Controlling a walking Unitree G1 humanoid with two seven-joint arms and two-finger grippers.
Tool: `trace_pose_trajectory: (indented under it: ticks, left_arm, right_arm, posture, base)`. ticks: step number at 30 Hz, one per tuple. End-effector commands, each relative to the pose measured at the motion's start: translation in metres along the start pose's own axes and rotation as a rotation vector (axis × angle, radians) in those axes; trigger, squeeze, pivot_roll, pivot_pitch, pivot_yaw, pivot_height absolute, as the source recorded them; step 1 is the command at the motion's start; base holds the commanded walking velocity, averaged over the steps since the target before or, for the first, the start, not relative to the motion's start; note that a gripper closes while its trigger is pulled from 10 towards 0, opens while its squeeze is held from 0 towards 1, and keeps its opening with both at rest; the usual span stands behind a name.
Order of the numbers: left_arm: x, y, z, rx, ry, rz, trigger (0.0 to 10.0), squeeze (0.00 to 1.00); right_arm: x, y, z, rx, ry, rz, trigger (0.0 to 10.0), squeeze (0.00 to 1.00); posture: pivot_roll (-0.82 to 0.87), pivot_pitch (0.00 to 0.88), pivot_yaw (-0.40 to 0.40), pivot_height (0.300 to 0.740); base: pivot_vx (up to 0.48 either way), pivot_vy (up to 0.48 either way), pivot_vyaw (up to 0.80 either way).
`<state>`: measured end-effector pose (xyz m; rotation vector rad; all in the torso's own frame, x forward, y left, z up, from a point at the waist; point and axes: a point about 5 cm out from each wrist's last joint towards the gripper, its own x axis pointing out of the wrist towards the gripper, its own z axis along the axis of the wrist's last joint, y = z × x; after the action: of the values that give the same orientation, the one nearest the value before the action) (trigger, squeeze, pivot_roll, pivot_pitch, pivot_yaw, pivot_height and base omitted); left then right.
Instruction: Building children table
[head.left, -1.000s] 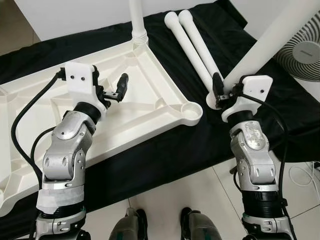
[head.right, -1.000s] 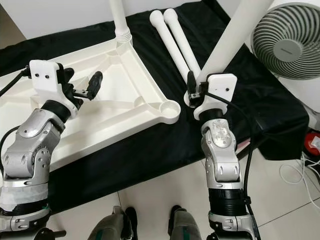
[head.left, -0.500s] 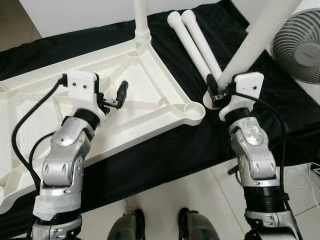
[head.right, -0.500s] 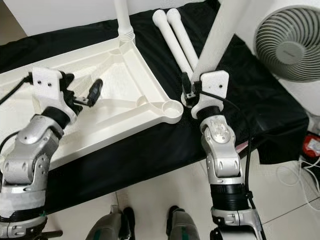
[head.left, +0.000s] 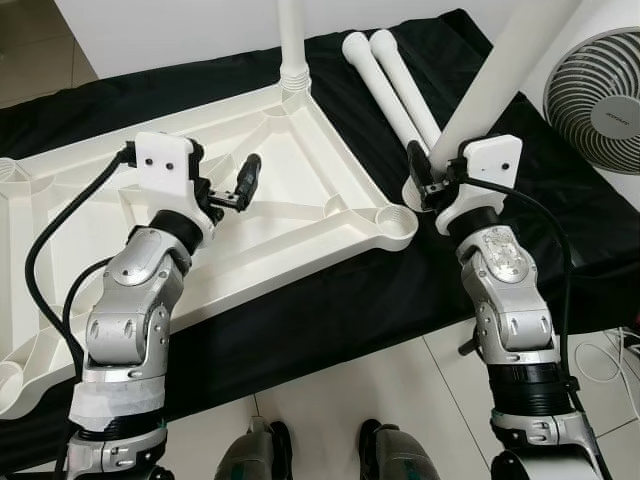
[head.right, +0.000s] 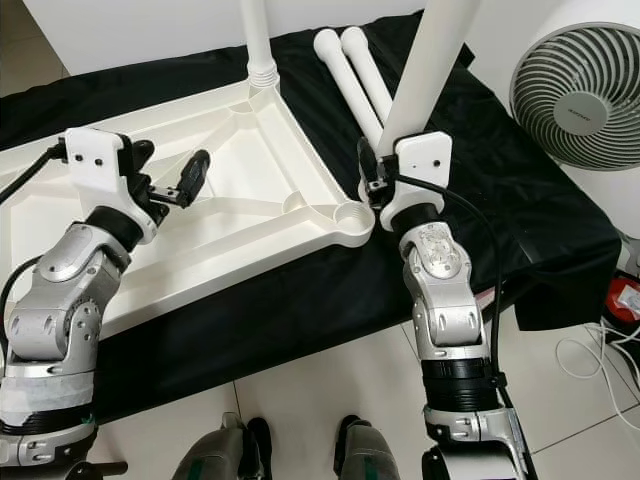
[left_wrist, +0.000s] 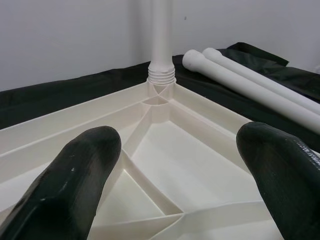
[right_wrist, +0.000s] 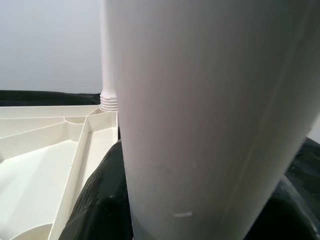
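Observation:
The white plastic tabletop (head.left: 330, 170) lies upside down on a black cloth. One white leg (head.left: 292, 40) stands screwed into its far corner. My right gripper (head.left: 425, 180) is shut on another white leg (head.left: 500, 70), which tilts up and to the right; its lower end hangs just right of the empty near corner socket (head.left: 393, 216). The held leg (right_wrist: 200, 125) looms close in the right wrist view. My left gripper (left_wrist: 177, 165) is open, hovering over the ribbed inside of the tabletop with nothing between its fingers. Two loose legs (head.left: 390, 80) lie side by side on the cloth behind.
A white fan (head.left: 600, 105) stands at the right, close to the raised leg. The black cloth (head.left: 330, 310) ends near my feet, with tiled floor (head.left: 400, 400) below it. A white wall runs along the back.
My right gripper has carried the leg's lower end left, closer to the near corner socket, and the leg stands steeper. The camera has shifted a little. The left gripper stays open in place.

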<state>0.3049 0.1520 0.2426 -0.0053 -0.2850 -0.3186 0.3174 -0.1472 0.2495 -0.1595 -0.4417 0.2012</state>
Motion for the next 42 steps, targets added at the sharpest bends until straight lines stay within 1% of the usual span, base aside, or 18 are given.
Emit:
trace_pose_trajectory:
  ticks: [1, 11, 18, 20, 24, 25, 27, 29, 32, 33, 35, 37, 42]
  left_arm:
    - [0.001, 0.001, 0.000, -0.002, -0.001, 0.024, 10.0, 0.00]
    - [0.002, 0.002, 0.002, 0.005, -0.001, 0.014, 10.0, 0.00]
    - [0.002, 0.002, 0.002, 0.018, -0.008, 0.012, 10.0, 0.00]
    - [0.002, -0.002, 0.002, 0.067, -0.005, -0.011, 10.0, 0.00]
    - [0.002, -0.005, 0.002, 0.072, -0.004, -0.025, 10.0, 0.00]
    - [0.002, -0.005, 0.001, 0.077, -0.007, -0.024, 10.0, 0.00]
    - [0.003, -0.007, -0.002, 0.059, 0.013, -0.035, 10.0, 0.00]
    - [0.003, -0.008, -0.002, 0.066, 0.012, -0.037, 10.0, 0.00]
    - [0.003, -0.010, -0.003, 0.086, 0.016, -0.056, 10.0, 0.00]
    - [0.003, -0.011, -0.003, 0.107, 0.021, -0.064, 10.0, 0.00]
    - [0.003, -0.011, -0.003, 0.107, 0.021, -0.064, 10.0, 0.00]
    - [0.003, -0.011, -0.004, 0.129, 0.027, -0.065, 10.0, 0.00]
    - [0.003, -0.011, -0.004, 0.120, 0.027, -0.059, 10.0, 0.00]
  right_arm:
    - [0.001, 0.002, 0.003, -0.001, -0.020, 0.012, 10.0, 0.00]
    - [-0.002, 0.002, 0.000, -0.001, -0.010, 0.008, 10.0, 0.00]
    - [-0.003, 0.002, -0.003, -0.001, 0.001, 0.004, 10.0, 0.00]
    - [-0.004, 0.000, -0.007, -0.016, 0.021, -0.018, 10.0, 0.00]
    - [-0.004, -0.002, -0.009, -0.030, 0.037, -0.043, 10.0, 0.00]
    - [-0.004, -0.003, -0.010, -0.026, 0.042, -0.050, 10.0, 0.00]
    - [-0.004, -0.003, -0.011, -0.009, 0.049, -0.058, 10.0, 0.00]
    - [-0.004, -0.003, -0.012, -0.007, 0.051, -0.061, 10.0, 0.00]
    - [-0.004, -0.003, -0.012, 0.002, 0.059, -0.057, 10.0, 0.00]
    - [-0.004, -0.003, -0.013, 0.003, 0.060, -0.052, 10.0, 0.00]
    - [-0.004, -0.003, -0.013, 0.003, 0.060, -0.052, 10.0, 0.00]
    - [-0.005, -0.003, -0.013, 0.006, 0.062, -0.045, 10.0, 0.00]
    - [-0.005, -0.003, -0.014, 0.011, 0.063, -0.041, 10.0, 0.00]
  posture:
    - [-0.04, 0.166, 0.064, 0.740]
    - [-0.04, 0.165, 0.075, 0.740]
    - [-0.04, 0.165, 0.075, 0.740]
    - [-0.04, 0.164, 0.075, 0.740]
    - [-0.03, 0.162, 0.077, 0.740]
    - [-0.03, 0.162, 0.077, 0.740]
    - [-0.03, 0.159, 0.080, 0.740]
    - [-0.03, 0.159, 0.080, 0.740]
    - [-0.03, 0.157, 0.080, 0.740]
    - [-0.03, 0.157, 0.080, 0.740]
    - [-0.03, 0.157, 0.080, 0.740]
    - [-0.04, 0.148, 0.080, 0.740]
    - [-0.04, 0.148, 0.080, 0.740]
  base:
    - [0.000, 0.356, 0.00]
    - [0.000, 0.392, 0.00]
    - [0.000, 0.000, 0.00]
    - [0.000, 0.000, 0.00]
    - [0.000, 0.000, 0.00]
    - [0.000, 0.000, 0.00]
    - [0.000, 0.000, 0.00]
    - [0.000, 0.000, 0.00]
    - [0.000, 0.000, 0.00]
    - [0.000, 0.000, 0.00]
    - [0.000, 0.000, 0.00]
    - [0.000, 0.000, 0.00]
    - [0.000, -0.129, 0.00]
